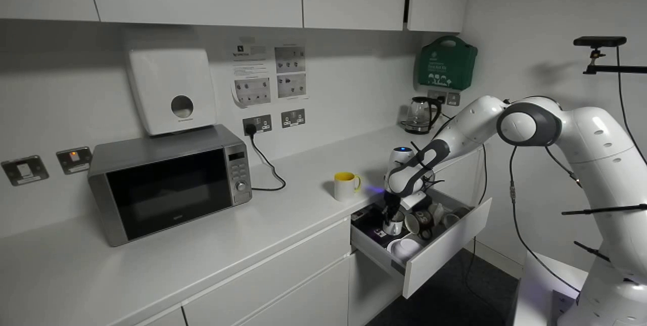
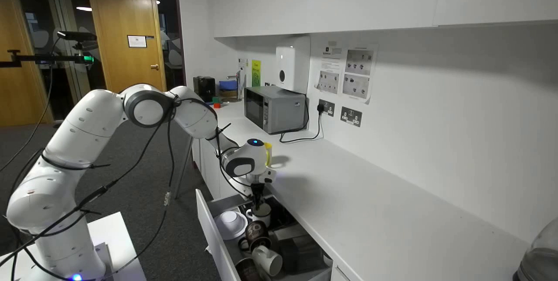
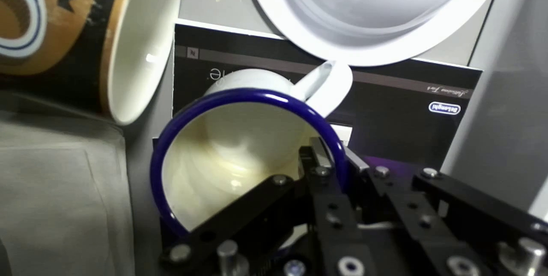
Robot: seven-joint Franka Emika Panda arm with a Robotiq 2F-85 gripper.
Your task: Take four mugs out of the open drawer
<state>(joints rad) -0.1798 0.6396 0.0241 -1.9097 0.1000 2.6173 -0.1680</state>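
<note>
The open drawer (image 1: pixel 450 245) juts out below the worktop, with several mugs inside. My gripper (image 3: pixel 337 155) reaches down into it and is shut on the rim of a white mug with a blue rim (image 3: pixel 233 139), one finger (image 3: pixel 319 152) inside the cup and the other outside. That mug stands over a dark printed sheet or box, its handle towards the white dishes. Beside it lies a black and brown mug (image 3: pixel 55 23) on its side. A white mug (image 2: pixel 267 260) and another dark mug (image 2: pixel 247 270) lie further along. A white mug with yellow inside (image 1: pixel 345 188) stands on the worktop.
White stacked dishes (image 2: pixel 231 223) sit near the drawer front (image 2: pixel 213 237), close to the held mug. Dark containers (image 2: pixel 301 252) fill part of the drawer. The worktop edge (image 1: pixel 283 237) overhangs it. On the worktop are a microwave (image 1: pixel 172 184) and a glass kettle (image 1: pixel 420 115).
</note>
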